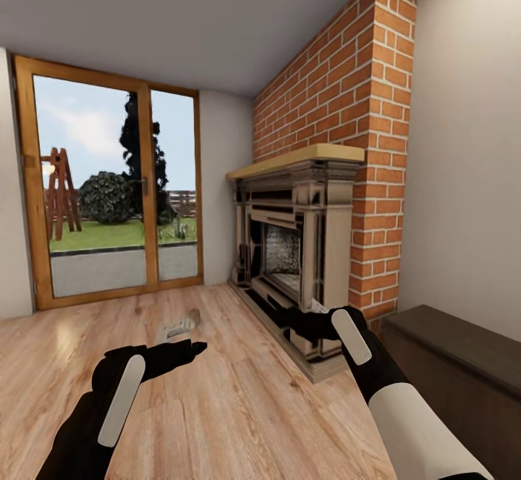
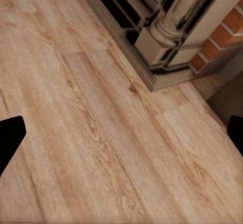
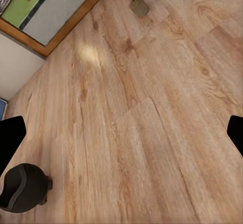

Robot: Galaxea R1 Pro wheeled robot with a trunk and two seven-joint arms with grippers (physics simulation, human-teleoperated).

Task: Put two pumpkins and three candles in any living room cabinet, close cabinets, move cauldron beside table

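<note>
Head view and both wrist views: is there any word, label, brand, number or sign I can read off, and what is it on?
None: no readable text in these pictures.
The brick fireplace, its mantel, the glass door, the wood floor and the dark cabinet are all bare of lettering.
The pale strips on the left hand and the right hand carry no marking.
The small beige lump on the floor is unmarked.

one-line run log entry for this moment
phase: in transit | left gripper: open, empty | right gripper: open, empty | ahead: fireplace | cabinet: closed
</note>
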